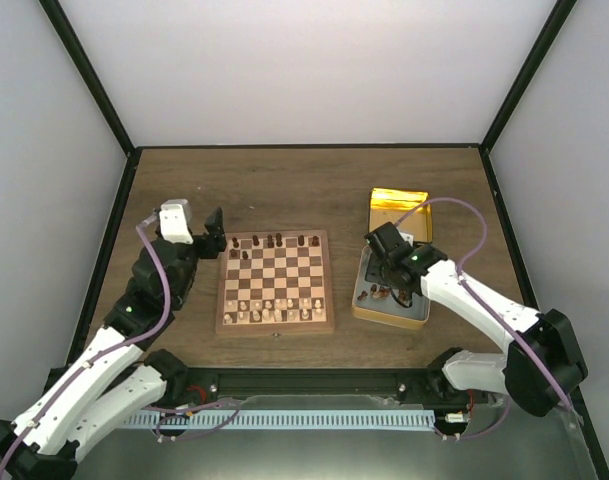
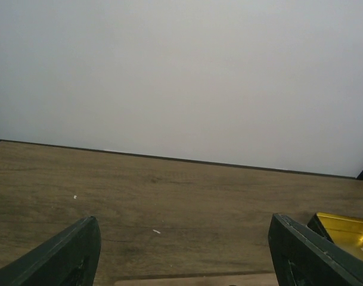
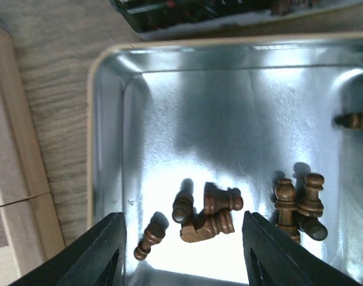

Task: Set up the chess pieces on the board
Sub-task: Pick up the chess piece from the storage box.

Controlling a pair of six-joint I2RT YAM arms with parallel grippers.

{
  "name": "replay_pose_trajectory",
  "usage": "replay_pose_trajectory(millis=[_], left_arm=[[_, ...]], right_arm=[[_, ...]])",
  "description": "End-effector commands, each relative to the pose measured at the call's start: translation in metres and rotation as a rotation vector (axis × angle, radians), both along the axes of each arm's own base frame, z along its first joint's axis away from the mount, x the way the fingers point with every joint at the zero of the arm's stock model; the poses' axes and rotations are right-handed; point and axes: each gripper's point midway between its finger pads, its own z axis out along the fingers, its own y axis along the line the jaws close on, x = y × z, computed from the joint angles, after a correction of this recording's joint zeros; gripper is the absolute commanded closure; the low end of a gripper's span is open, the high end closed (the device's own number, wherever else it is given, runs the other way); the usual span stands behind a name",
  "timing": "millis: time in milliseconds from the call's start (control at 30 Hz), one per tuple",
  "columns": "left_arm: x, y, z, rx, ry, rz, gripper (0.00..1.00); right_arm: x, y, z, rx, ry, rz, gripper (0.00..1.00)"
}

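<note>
Left pincer [image 1: 213,233]: fingers wide apart with nothing between them. It hangs just off the far-left corner of the chessboard, over the bare tabletop [image 2: 169,196].

Chessboard [image 1: 275,327]: lies flat, mid-tabletop. Pale chessmen [image 1: 264,308] fill the near ranks. A partial row of dark chessmen [image 1: 274,241] stands on the far rank, with gaps showing.

Tin [image 3: 106,119]: open and shiny inside, just right of the chessboard. Its gold lid [image 1: 399,208] lies beyond it.

Loose dark chessmen [image 3: 208,217]: lie on the tin floor, mostly toppled. There is a tangled cluster in the middle, a lone one [image 3: 148,238] to its left, a pair [image 3: 297,202] to its right, and one [image 3: 354,121] by the right wall.

Right pincer [image 3: 184,253]: fingers apart, holding nothing, poised over the tin. The middle cluster sits directly between the fingers and below them. I cannot tell whether anything touches.

Handling (judgement): turned wood, so very light and rigid, and likely to roll or skid on the slick metal. The lone piece looks easiest to take, pinched across its waist. The cluster risks lifting two at once.
</note>
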Motion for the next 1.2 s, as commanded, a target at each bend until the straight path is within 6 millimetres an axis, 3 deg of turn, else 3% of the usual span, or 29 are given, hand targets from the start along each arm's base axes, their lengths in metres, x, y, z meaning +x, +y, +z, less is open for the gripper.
replay_pose_trajectory(millis=[0,233,433,867,1000,1167], left_arm=[[0.005,-0.006,0.008,-0.031,-0.024,-0.016,0.21],[0.011,-0.012,-0.002,-0.031,-0.004,-0.028,0.21],[0.015,-0.013,-0.002,-0.012,-0.001,-0.021,0.21],[0.014,-0.016,-0.002,-0.015,0.003,-0.035,0.21],[0.013,-0.013,-0.001,-0.013,0.001,-0.028,0.21],[0.010,-0.006,0.004,-0.017,-0.015,-0.001,0.21]], right_arm=[[-0.008,-0.003,-0.013,0.047,0.067,-0.031,0.45],[-0.010,0.000,-0.038,0.047,0.123,-0.005,0.46],[-0.009,0.011,-0.051,0.070,0.154,0.033,0.67],[0.003,0.005,-0.068,-0.009,0.162,0.023,0.85],[0.008,0.003,-0.060,-0.029,0.137,0.011,0.96],[0.025,0.007,-0.018,0.010,0.011,0.017,0.96]])
